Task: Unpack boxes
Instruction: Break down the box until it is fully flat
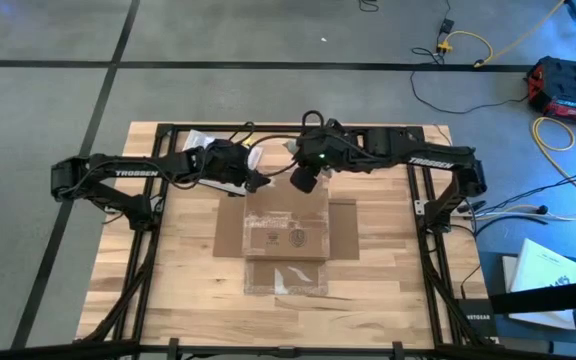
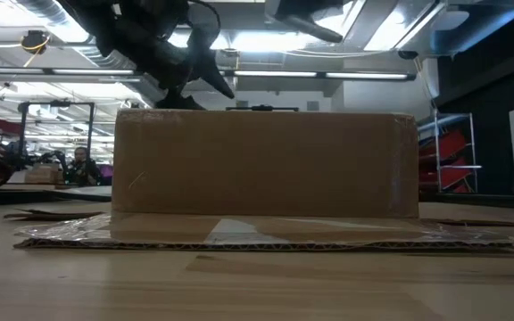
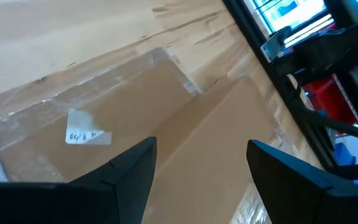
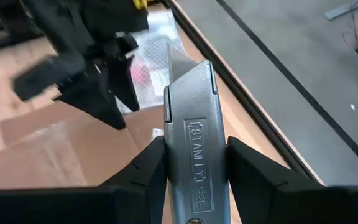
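You are clamping the utility knife (image 4: 192,155) in the right gripper (image 4: 194,163) while the left gripper (image 3: 201,163) is hovering open over the box (image 1: 286,236), so be keeping the blade shallow along the tape.

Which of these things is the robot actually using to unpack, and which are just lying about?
In use:
- cardboard box, flaps spread out
- utility knife, clamped in the right pincer
- left pincer, open above the box

Lying about:
- clear plastic bag at the table's far edge
- cables on the floor
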`<state>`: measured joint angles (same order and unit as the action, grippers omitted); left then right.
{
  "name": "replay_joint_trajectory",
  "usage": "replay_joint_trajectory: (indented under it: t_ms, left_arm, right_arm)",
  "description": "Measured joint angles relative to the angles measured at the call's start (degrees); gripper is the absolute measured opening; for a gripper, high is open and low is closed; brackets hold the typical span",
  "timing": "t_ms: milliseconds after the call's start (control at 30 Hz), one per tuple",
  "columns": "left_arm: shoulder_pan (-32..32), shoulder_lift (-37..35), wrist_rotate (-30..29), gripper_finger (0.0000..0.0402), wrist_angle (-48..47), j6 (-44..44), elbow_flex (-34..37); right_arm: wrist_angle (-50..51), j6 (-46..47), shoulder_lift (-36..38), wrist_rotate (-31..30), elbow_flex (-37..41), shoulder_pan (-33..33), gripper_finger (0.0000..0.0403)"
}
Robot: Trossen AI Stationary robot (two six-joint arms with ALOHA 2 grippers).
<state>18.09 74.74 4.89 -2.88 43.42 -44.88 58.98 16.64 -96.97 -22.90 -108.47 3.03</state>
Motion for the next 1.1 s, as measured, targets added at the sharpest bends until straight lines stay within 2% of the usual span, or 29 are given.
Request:
replay_joint_trajectory:
  t_ms: [167, 667, 1100]
  left_arm:
    - [0.0, 0.0, 0.0, 0.0239, -0.19, 0.0, 0.0]
    - [0.0, 0.0, 0.02, 0.0239, -1.35, 0.02, 0.0]
    - [-0.02, 0.0, 0.0, 0.0239, -1.31, 0.02, 0.0]
  right_arm:
    - [-4.71, -0.31, 1.14, 6.0, -0.11, 0.03, 0.0118]
    - [-7.29, -3.68, 1.16, 20.73, -0.11, 0.31, 0.0118]
    - [-8.89, -4.39, 1.16, 21.64, -0.11, -0.1, 0.0118]
